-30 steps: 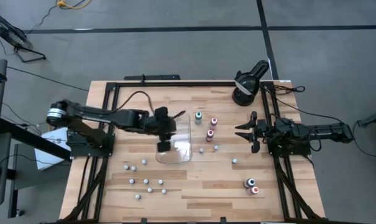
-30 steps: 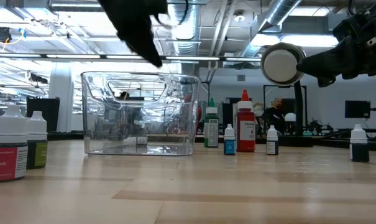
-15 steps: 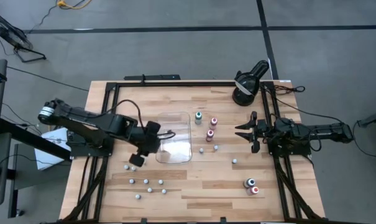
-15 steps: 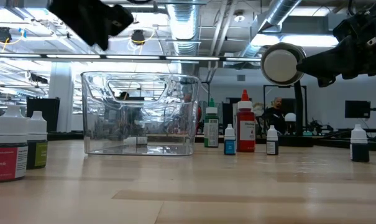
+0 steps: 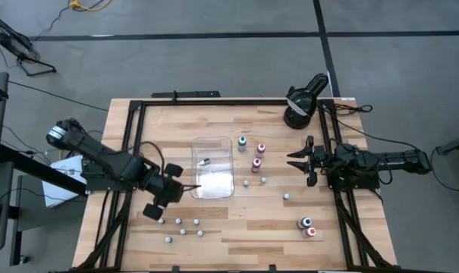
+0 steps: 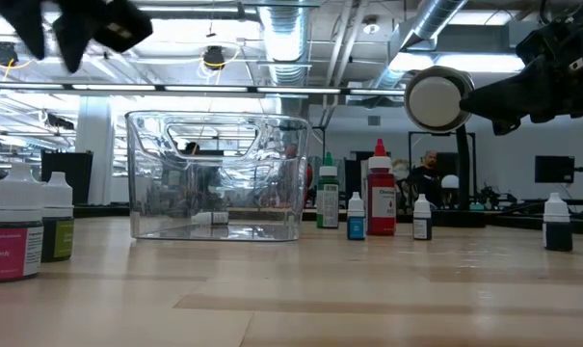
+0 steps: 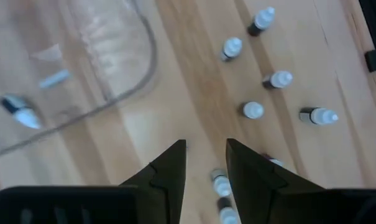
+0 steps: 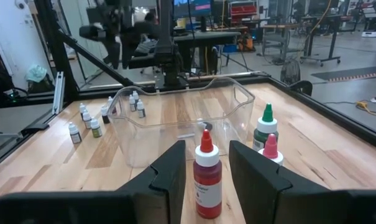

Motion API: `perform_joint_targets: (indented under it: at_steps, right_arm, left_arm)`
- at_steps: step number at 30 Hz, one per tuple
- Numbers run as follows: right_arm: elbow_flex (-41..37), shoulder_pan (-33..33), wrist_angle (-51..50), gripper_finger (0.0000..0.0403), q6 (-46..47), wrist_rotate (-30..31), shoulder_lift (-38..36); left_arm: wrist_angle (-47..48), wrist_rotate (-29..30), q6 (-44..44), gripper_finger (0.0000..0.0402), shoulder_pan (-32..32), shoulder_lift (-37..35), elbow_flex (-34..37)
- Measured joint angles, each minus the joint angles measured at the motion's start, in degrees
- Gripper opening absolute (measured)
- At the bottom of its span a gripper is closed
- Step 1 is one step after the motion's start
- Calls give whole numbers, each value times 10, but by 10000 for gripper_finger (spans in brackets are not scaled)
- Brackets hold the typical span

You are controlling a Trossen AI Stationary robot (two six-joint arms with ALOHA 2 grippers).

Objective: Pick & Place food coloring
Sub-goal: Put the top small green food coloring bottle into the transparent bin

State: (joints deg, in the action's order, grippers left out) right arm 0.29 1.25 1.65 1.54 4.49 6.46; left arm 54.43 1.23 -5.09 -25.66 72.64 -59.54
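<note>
The food coloring is many tiny bottles. A white-capped cluster (image 5: 180, 224) stands near the table's near-left, also in the left wrist view (image 7: 253, 109). Teal- and pink-capped ones (image 5: 256, 152) stand right of the clear tray (image 5: 214, 182). One small bottle (image 5: 204, 161) lies on its side on the tray's floor (image 7: 20, 113). My left gripper (image 5: 155, 210) hangs open above the white-capped cluster (image 7: 205, 147), touching nothing. My right gripper (image 5: 299, 161) waits open at the table's right edge, a red-capped bottle (image 8: 204, 171) in front of its fingers.
A black round lamp-like device (image 5: 301, 98) stands at the far right corner. Two larger bottles (image 5: 308, 227) stand near the near-right corner and do not show in the low view (image 6: 12, 231). Black frame rails (image 5: 130, 114) border the table. Mostly bare wood lies between tray and near edge.
My left gripper has swung from above the clear tray toward the table's near-left side and now hangs over the white-capped bottles. A small bottle now shows lying on the tray's floor where the arm was. My right arm has kept still.
</note>
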Motion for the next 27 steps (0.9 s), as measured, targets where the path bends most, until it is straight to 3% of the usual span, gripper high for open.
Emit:
perform_joint_targets:
  at_steps: [8,15,27]
  right_arm:
    - [0,0,0,113,0,0,0]
    - [0,0,0,113,0,0,0]
    - [0,0,0,113,0,0,0]
  left_arm:
    - [-67,28,-49,107,-35,0,99]
    - [-97,58,-51,107,-30,1,141]
    - [-138,71,17,107,-20,1,190]
